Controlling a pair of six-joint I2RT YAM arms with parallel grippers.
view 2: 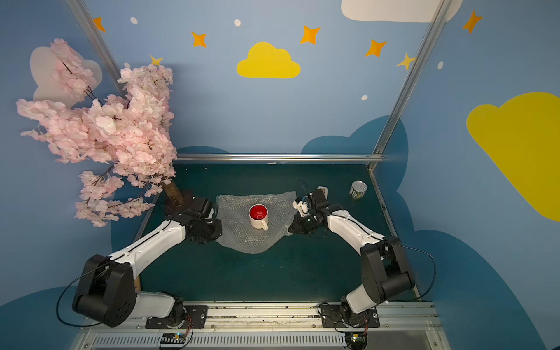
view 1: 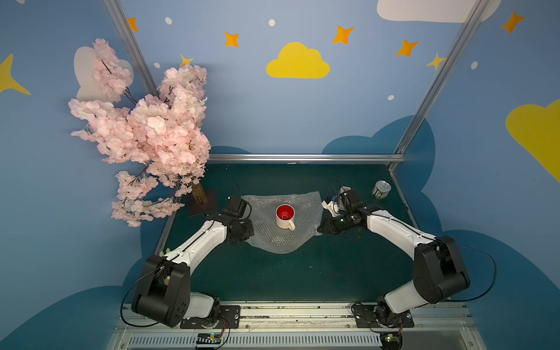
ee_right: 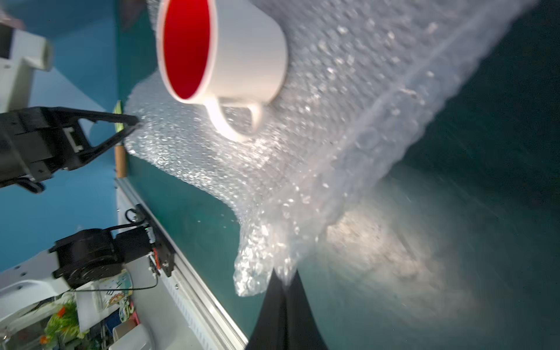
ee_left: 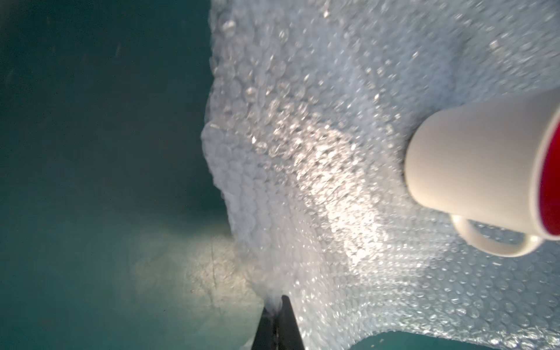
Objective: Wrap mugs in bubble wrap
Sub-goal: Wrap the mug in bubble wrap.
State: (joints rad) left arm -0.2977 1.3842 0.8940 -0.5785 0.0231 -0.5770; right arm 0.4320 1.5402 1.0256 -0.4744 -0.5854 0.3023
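1. Mug point(view 1: 285, 217) point(view 2: 258, 215): cream outside, glossy red inside, standing upright with its mouth up on the middle of the bubble wrap point(view 1: 263, 206) point(view 2: 235, 212). Its loop handle points toward the arm bases.
2. The bubble wrap lies spread on the dark green bench point(view 1: 303, 272) under the mug and reaches out on every side of it. Its far edge lies flat beyond the mug.
3. Left arm: shoulder block raised at the near rail, white forearm slanting in and forward toward the mug, wrist bent down. The left claw point(ee_left: 277, 304) point(ee_right: 134, 122) is clenched on the wrap's edge to the mug's left, with a thin fold of sheet pinched between the tips.
4. Right arm: it mirrors the left, with the elbow high and out and the forearm angled in toward the mug. The right claw point(ee_right: 283, 281) point(view 1: 320, 229) is clenched on the wrap's corner to the mug's right. In the right wrist view that corner is bunched and lifted off the bench.
5. Neither claw touches the mug; each is apart from it, out at the sheet's margin.
6. A shiny silver can point(view 1: 381, 189) stands well to the mug's right and farther back, off the wrap.
7. A pink blossom tree point(view 1: 145, 136) rises to the mug's left, past the left claw.
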